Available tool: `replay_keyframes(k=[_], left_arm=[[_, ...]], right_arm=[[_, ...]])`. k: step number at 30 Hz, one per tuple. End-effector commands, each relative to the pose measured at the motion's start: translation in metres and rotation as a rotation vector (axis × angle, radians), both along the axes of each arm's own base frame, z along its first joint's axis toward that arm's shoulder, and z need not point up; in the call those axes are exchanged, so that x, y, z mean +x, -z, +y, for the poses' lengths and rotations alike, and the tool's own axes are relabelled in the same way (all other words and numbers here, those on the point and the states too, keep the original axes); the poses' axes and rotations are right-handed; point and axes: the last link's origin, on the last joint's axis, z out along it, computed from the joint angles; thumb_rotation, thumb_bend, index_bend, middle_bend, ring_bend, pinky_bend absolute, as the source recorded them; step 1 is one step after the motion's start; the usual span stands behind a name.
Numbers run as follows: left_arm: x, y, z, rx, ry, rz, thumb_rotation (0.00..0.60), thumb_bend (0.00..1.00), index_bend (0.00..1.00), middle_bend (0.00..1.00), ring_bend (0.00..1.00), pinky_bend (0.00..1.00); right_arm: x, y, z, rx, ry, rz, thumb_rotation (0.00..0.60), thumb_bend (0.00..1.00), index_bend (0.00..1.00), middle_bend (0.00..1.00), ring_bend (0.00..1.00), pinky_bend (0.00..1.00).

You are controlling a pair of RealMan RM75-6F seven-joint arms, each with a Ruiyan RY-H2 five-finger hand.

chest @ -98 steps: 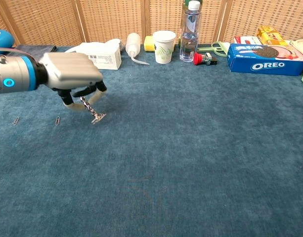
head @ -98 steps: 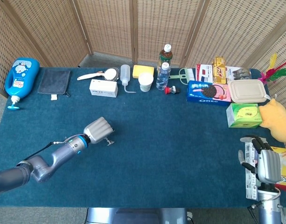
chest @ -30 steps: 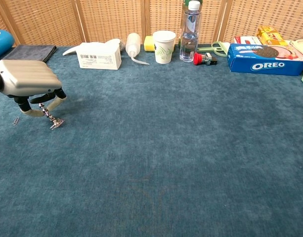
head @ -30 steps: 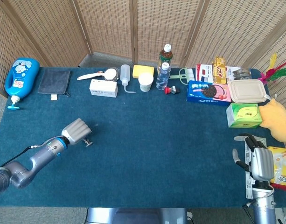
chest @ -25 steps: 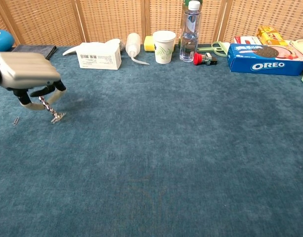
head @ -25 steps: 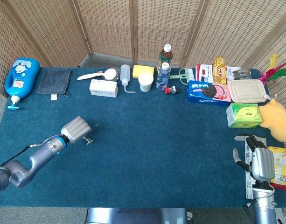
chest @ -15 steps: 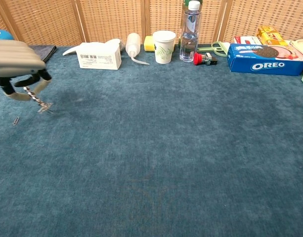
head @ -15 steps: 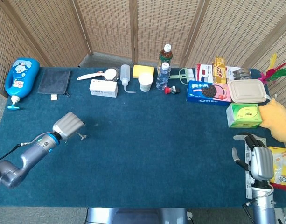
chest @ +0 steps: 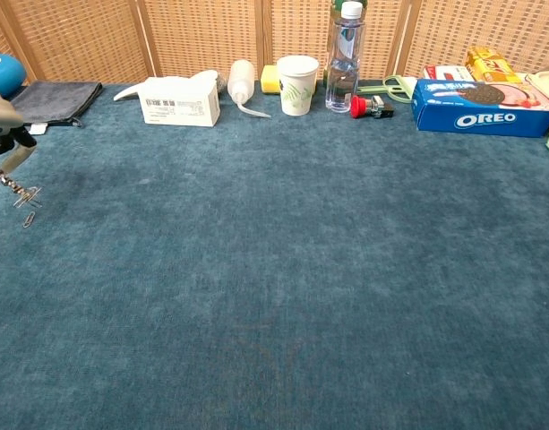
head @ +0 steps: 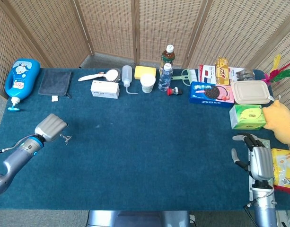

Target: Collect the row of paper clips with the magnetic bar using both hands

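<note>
My left hand (head: pixel 51 126) hangs over the left part of the blue table and pinches a thin silvery magnetic bar (chest: pixel 10 184) that slants down to the right. Several paper clips (chest: pixel 29 199) cling to the bar's lower tip, which also shows as a small glint (head: pixel 65 138) in the head view. One loose paper clip (chest: pixel 27 220) lies on the cloth just under that tip. The chest view catches only the edge of the left hand (chest: pixel 0 124). My right hand (head: pixel 259 161) stays at the table's near right edge, fingers apart and holding nothing.
Along the back stand a blue bottle (head: pixel 21 78), a grey cloth (head: pixel 55 83), a white box (head: pixel 105 89), a paper cup (head: pixel 147 82), water bottles (head: pixel 165 75) and an Oreo box (head: pixel 211 93). A green box (head: pixel 247 117), a yellow plush (head: pixel 282 123) and a snack pack (head: pixel 284 175) crowd the right edge.
My left hand has carried the bar and its clips leftward across the table, sweeping up one lying clip, to just over the last loose clip. The right hand has barely moved.
</note>
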Motion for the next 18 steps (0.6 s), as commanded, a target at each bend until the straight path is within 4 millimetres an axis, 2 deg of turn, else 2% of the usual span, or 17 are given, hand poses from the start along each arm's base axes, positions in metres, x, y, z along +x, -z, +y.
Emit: replay_keyframes(k=[1, 10, 18], left_arm=[[-0.005, 0.002, -0.002, -0.007, -0.013, 0.012, 0.600, 0.66, 0.66, 0.75, 0.81, 0.75], [-0.016, 0.011, -0.005, -0.028, -0.039, 0.037, 0.600, 0.65, 0.66, 0.75, 0.80, 0.75], [-0.017, 0.015, -0.004, -0.034, -0.039, 0.042, 0.600, 0.66, 0.66, 0.75, 0.80, 0.75]], right_arm=[[0.000, 0.001, -0.001, 0.004, -0.001, 0.001, 0.600, 0.42, 0.39, 0.35, 0.29, 0.42], [0.000, 0.001, -0.001, 0.004, 0.005, 0.003, 0.600, 0.42, 0.39, 0.35, 0.29, 0.42], [0.000, 0.000, 0.000, 0.001, 0.008, 0.002, 0.600, 0.42, 0.39, 0.35, 0.29, 0.42]])
